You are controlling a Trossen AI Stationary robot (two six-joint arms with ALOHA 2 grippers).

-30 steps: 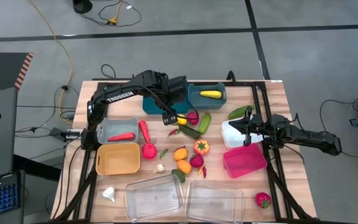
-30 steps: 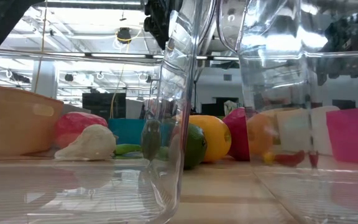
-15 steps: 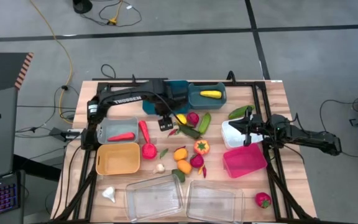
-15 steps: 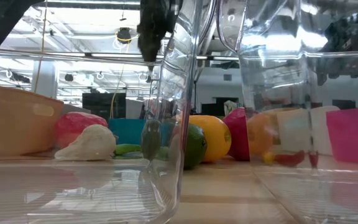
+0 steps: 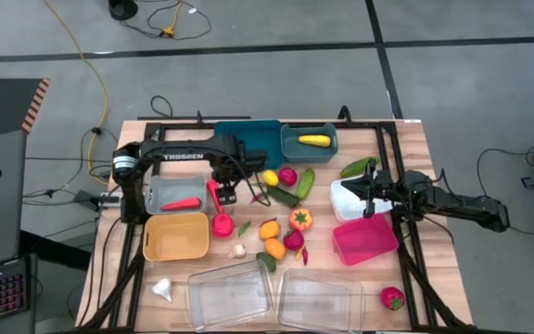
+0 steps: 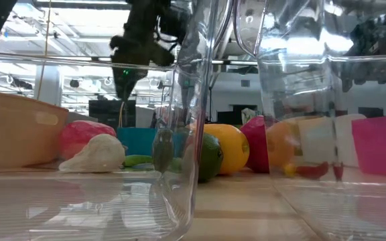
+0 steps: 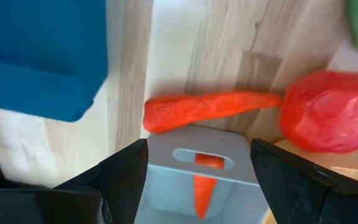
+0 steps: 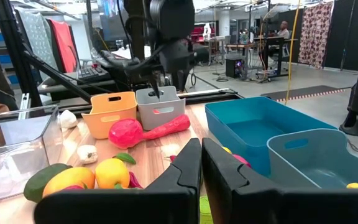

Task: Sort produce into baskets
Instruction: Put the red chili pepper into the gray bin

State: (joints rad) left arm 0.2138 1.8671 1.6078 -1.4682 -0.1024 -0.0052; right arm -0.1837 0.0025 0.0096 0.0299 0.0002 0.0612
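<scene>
Our left gripper (image 7: 197, 165) hangs with its jaws apart and nothing between them. Straight below the gap we see the end wall of the grey bin (image 7: 201, 171), with an orange carrot (image 7: 202, 186) lying inside it. Just past the bin's wall a second, longer carrot (image 7: 207, 109) lies across the table (image 7: 253, 50), and a round pink-red fruit (image 7: 325, 121) touches its thin end, off to one side of the jaws. On the other side, a little farther on, is the corner of a teal bin (image 7: 42, 56).

From above, we find these jaws over the gap between the grey bin (image 5: 176, 193) and the loose produce in the middle of the table. The tan-yellow bin (image 5: 175, 237) sits just beside the grey one.

Our right gripper (image 8: 201, 180) waits near the white bin (image 5: 350, 198), its jaws pressed together and empty. Ahead of them lie a yellow pepper (image 8: 114, 173) and a green vegetable (image 8: 45, 177); beyond, two teal bins (image 8: 260, 134).

Behind the table we see a workshop with desks, cables and a person (image 8: 283, 30) far off.
</scene>
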